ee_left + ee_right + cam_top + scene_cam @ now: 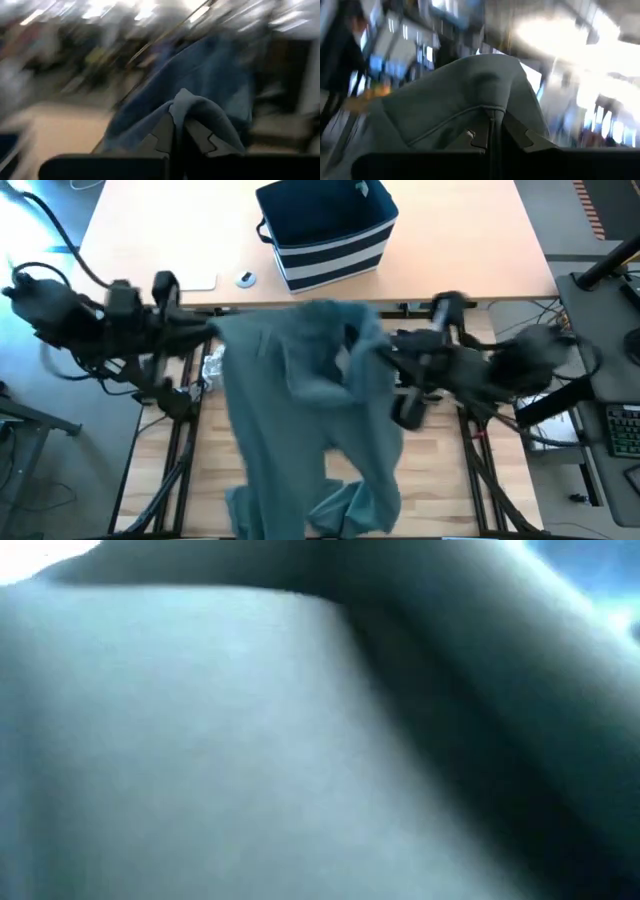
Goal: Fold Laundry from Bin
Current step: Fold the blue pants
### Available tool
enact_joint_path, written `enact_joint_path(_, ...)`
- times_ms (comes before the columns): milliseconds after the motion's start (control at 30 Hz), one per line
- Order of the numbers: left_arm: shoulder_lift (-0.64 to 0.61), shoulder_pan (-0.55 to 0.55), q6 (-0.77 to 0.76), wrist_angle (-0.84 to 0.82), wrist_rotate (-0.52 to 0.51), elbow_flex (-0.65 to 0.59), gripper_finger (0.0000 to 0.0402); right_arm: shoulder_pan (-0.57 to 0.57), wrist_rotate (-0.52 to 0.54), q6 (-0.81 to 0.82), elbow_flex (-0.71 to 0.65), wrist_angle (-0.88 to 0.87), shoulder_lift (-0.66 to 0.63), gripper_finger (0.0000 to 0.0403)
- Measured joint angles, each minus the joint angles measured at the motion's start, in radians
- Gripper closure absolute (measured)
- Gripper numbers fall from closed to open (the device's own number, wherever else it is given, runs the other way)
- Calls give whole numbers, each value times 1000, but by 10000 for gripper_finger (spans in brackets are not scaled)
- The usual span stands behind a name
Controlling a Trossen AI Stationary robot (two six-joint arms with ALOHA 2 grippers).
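- The left pincer (175, 137) has its two dark fingers pressed together on a fold of the large teal-green soft garment (300, 400); the cloth bunches over the fingertips and drapes away past them.
- In the high view this left pincer (215, 332) sits at one upper corner of the garment, at the near edge of the light wooden desk (150, 240).
- The right pincer (492, 130) is likewise clamped shut on a ridge of the same teal-green garment (460, 95), the fabric rising in a hump just beyond its fingertips.
- In the high view the right pincer (385, 350) grips the garment's opposite upper edge, so the cloth is held between the two pincers.
- From the two pincers the garment hangs down in front of the desk edge, its lower part trailing in loose folds over the pale wood table top (440, 480) between the dark stand legs.
- The navy blue soft-sided fabric bin with white horizontal stripes (330, 235) stands on the desk well beyond both pincers, roughly midway between them, upright with its mouth facing up.
- Just below the left pincer, a small crumpled grey-white piece (212, 368) shows beside the garment's edge; what it is cannot be told.
- The low view is filled by teal-green cloth (200, 740) close to the lens.
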Motion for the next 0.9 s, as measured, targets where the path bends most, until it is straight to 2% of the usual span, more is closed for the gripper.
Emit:
enact_joint_path(67, -9, 7, -166, -214, -126, -4, 401, -69, 9, 221, 0, -219, -2, 390)
enact_joint_path(133, -4, 28, -371, -431, -196, -17, 401, -150, 2, 465, -2, -442, 4, 390)
enact_joint_path(233, 17, 53, -690, -718, -212, -65, 401, -264, 4, 771, -10, -776, 38, 390)
enact_joint_path(267, 16, 67, -737, -696, -204, -117, 401, -295, 4, 846, -16, -872, 53, 390)
enact_joint_path(333, -16, 89, -693, -585, -125, -253, 401, -354, 4, 948, -34, -1039, 91, 390)
enact_joint_path(433, -35, 152, -727, -492, -34, -419, 401, -413, 1, 1011, -81, -1174, 141, 390)
enact_joint_path(500, -37, 191, -815, -533, -22, -517, 401, -437, -38, 1009, -121, -1193, 164, 390)
enact_joint_path(667, -69, 291, -980, -617, 37, -753, 401, -483, -241, 918, -209, -1176, 211, 390)
enact_joint_path(800, -103, 405, -966, -567, 166, -932, 401, -538, -417, 812, -292, -1035, 218, 390)
enact_joint_path(900, -125, 530, -859, -511, 225, -1043, 401, -610, -522, 739, -358, -882, 222, 390)
